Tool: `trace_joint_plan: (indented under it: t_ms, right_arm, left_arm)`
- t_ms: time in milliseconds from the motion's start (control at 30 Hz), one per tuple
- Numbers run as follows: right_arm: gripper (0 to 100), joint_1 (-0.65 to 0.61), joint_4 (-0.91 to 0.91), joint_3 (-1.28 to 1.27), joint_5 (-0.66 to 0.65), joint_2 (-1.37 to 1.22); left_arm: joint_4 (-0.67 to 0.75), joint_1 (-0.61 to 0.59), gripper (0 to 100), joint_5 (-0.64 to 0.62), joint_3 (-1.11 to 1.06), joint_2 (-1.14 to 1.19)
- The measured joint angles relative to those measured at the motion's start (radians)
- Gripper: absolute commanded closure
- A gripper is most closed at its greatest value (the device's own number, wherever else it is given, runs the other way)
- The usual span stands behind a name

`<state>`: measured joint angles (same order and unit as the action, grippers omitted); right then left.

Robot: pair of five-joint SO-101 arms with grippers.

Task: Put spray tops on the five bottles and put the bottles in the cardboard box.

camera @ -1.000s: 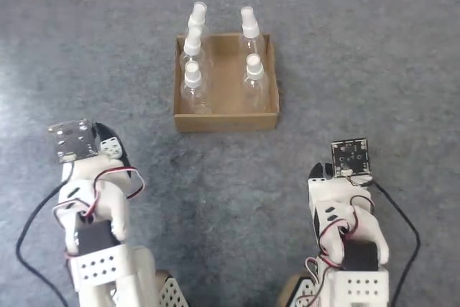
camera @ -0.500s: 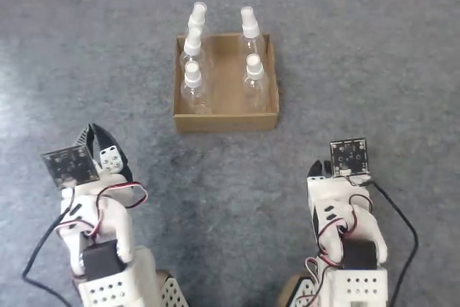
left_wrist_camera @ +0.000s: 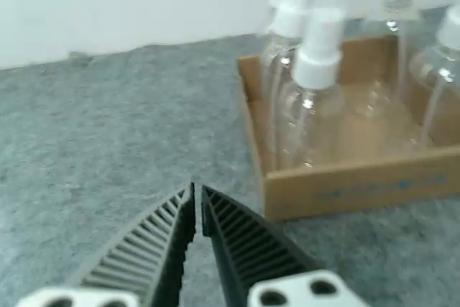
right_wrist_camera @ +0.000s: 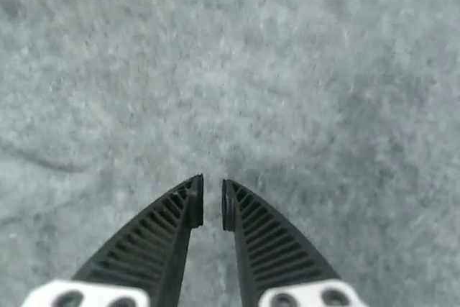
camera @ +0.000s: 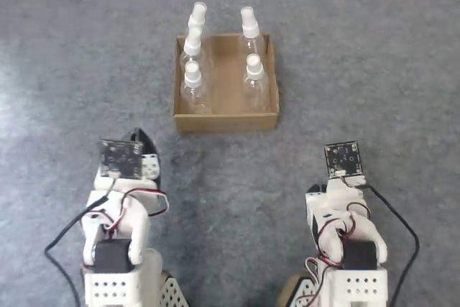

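Bottles (camera: 192, 85), five of them, stand upright inside the cardboard box (camera: 226, 121), three along one side and two along the other, and each carries a white spray top (camera: 254, 66). We judge both parts of the task as done. What matters for any further move is therefore how the box lies from the two arms. It sits ahead of both, roughly between their lines, so either arm would have to go forward and inward to reach it. The left gripper (left_wrist_camera: 198, 195) is the nearer one. It points toward the front corner of the box, with the closest bottle just behind that wall and its long axis vertical, which means a grasp would come from the side across the body. Its fingers are pressed all but together and hold nothing. The right gripper (right_wrist_camera: 212, 190) hangs over bare grey carpet (camera: 359, 70), well apart from the box, with only a box corner at the edge of its wrist view. Its fingers are likewise drawn together and hold nothing.
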<state>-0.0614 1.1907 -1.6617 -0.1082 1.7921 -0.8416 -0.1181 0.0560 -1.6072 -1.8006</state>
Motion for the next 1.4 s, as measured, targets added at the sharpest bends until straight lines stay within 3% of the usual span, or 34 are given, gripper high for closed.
trace_joint_plan:
  t_ms: [233,500,700,967,1300,1400]
  right_arm:
    - [99.2,0.0,0.077,0.0,0.0,0.0]
    - [99.2,0.0,0.097,0.0,-0.002,0.0]
    - [99.2,0.003,0.106,0.0,-0.003,0.0]
    - [99.2,0.087,0.106,0.0,0.041,0.0]
    - [99.2,0.101,0.106,0.0,0.058,0.0]
    - [99.2,0.101,0.106,0.0,0.058,0.0]
  left_arm:
    - [-0.008,0.055,99,0.021,-0.017,0.0]
    - [-0.008,0.186,98,0.153,-0.091,0.0]
    - [-0.02,0.218,88,0.187,-0.091,0.0]
    - [-0.262,0.219,83,0.192,-0.091,0.0]
    - [-0.42,0.215,83,0.193,-0.091,0.0]
    - [-0.422,0.157,83,0.193,-0.091,0.0]
